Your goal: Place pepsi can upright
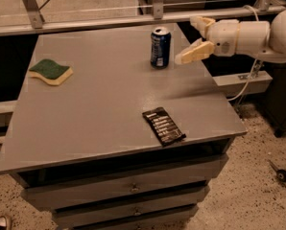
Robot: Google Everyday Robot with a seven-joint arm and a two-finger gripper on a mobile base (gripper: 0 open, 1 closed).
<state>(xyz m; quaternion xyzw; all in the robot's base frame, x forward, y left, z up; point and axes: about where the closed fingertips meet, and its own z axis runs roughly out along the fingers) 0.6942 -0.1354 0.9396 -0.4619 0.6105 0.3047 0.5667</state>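
Just beside the upright pepsi can (160, 48), apart, the end effector (186, 41), fingers spread.

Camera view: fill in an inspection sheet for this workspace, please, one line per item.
Surface: flat grey table top, with drawers below.
Job's things: dark blue metal pepsi can upright near the far edge, nothing touching it.
Clutter: green and yellow sponge at far left; flat black snack-bar wrapper near the front right.
Grippers: white two-finger hand open, just right of the can and apart from it.
Cables: white cable hanging right of the table.
Surroundings: metal rail behind; speckled floor.
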